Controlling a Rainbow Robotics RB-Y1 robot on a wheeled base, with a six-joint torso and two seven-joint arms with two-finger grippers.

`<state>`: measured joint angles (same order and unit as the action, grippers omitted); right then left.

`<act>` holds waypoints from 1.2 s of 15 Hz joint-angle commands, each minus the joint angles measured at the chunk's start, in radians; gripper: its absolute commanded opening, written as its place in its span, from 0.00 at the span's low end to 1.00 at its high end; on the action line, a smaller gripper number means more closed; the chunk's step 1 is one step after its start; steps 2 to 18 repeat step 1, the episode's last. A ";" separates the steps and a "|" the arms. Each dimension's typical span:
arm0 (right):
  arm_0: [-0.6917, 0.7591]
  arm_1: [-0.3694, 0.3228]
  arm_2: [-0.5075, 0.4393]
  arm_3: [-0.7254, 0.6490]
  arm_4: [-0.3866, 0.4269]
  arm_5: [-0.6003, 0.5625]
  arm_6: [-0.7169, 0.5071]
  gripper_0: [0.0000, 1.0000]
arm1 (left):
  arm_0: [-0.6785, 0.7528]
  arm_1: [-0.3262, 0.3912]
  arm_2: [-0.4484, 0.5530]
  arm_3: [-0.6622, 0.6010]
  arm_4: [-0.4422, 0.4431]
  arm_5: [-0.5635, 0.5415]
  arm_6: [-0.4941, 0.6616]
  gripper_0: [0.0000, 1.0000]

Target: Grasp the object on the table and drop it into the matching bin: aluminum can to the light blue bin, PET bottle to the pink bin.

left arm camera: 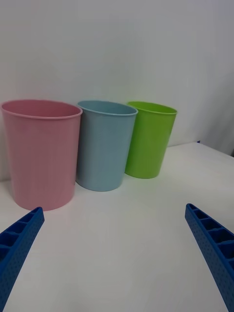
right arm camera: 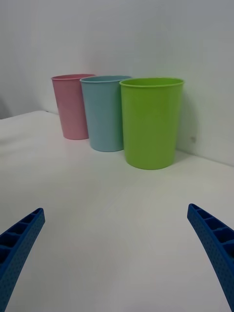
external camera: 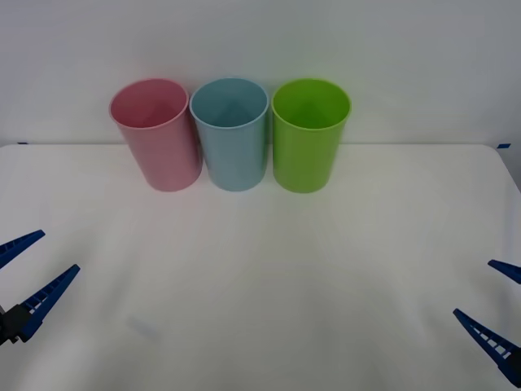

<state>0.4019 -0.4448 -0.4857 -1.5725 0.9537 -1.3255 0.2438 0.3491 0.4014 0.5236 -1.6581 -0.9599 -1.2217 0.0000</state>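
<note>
While both spread wide, the left gripper [external camera: 24,273] and right gripper [external camera: 496,309] hover low over the white table [external camera: 260,285]. The pink bin [external camera: 156,134] and light blue bin [external camera: 231,134] stand upright, touching.

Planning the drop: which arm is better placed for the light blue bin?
Left pincer, narrowly: the light blue bin stands left of centre; the green bin lies between it and the right pincer.

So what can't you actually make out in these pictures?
- Bottoms of the pink bin, light blue bin and lime green bin: hidden by their own walls, front view.
- Left gripper and right gripper: open, their bodies cut off by the front view's edges.
</note>
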 commanded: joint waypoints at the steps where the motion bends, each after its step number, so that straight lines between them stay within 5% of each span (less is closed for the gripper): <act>1: 0.000 0.000 0.001 0.000 0.000 0.000 0.000 1.00 | 0.000 0.000 0.000 0.000 0.000 0.000 0.000 1.00; 18: 0.000 0.000 0.001 0.000 0.000 0.000 0.000 1.00 | 0.000 0.000 0.000 0.000 0.000 0.000 0.000 1.00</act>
